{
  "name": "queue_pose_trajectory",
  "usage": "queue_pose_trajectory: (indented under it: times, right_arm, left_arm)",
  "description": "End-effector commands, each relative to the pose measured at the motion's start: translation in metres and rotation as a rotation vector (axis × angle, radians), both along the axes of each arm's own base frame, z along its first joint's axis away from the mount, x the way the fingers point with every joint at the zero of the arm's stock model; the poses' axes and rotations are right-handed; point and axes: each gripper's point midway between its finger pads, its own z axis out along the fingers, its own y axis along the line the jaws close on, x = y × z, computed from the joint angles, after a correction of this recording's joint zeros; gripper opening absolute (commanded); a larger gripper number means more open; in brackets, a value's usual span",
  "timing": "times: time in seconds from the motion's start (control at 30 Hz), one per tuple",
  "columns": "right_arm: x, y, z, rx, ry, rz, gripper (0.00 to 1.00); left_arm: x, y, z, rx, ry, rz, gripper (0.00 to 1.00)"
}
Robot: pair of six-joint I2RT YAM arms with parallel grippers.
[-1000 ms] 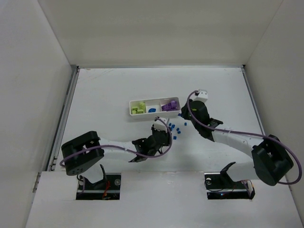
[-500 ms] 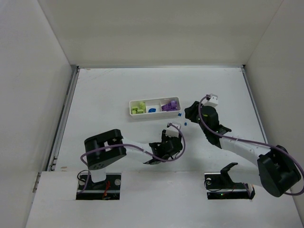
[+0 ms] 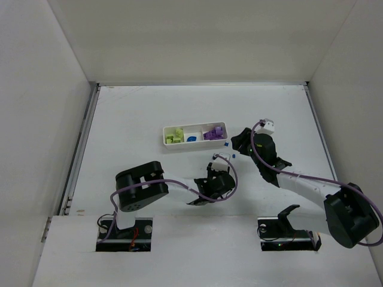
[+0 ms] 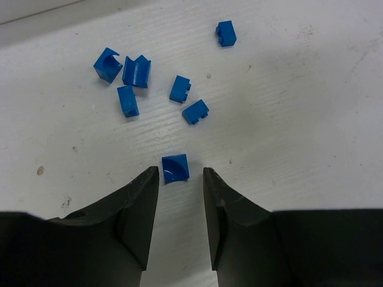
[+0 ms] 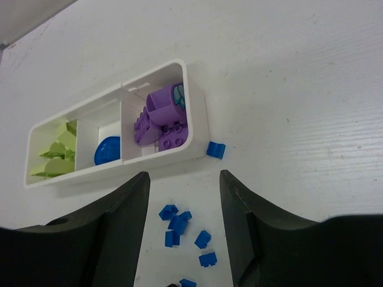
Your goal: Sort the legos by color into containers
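Note:
The white tray (image 3: pixel 194 146) holds lime bricks (image 5: pixel 57 149) in its left compartment, one blue piece (image 5: pixel 108 150) in the middle and purple bricks (image 5: pixel 163 116) on the right. Several loose blue bricks (image 4: pixel 136 70) lie on the table below the tray's right end. My left gripper (image 4: pixel 180 174) is open and low over the table. One blue brick (image 4: pixel 175 168) lies just beyond its tips, in line with the gap. My right gripper (image 5: pixel 184 176) is open and empty, above the blue cluster (image 5: pixel 178 222) and near the tray's rim (image 5: pixel 197 128).
A single blue brick (image 5: pixel 215 150) lies against the tray's right corner, and another (image 4: pixel 225 33) lies apart from the cluster. The two grippers, left (image 3: pixel 219 166) and right (image 3: pixel 238 140), are close together. White walls enclose the table on three sides.
My left gripper has shifted slightly right and come down near the blue bricks. My right gripper has shifted only slightly to the right.

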Motion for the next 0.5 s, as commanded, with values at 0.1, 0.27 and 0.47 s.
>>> queue_pose_trajectory:
  times: [0.1,0.27,0.47]
  right_arm:
    - [0.005,0.006,0.021,0.058,-0.068,0.007,0.56]
    - [0.005,0.006,0.019,0.057,-0.062,0.006,0.56]
    - [0.006,0.003,0.016,0.056,-0.058,-0.002,0.56]
  left_arm:
    - [0.012,0.008,-0.001,0.026,-0.014,0.051,0.25]
    - [0.008,0.01,0.003,0.02,-0.022,0.043,0.14]
    - [0.004,0.02,0.042,-0.049,-0.06,0.036,0.11]
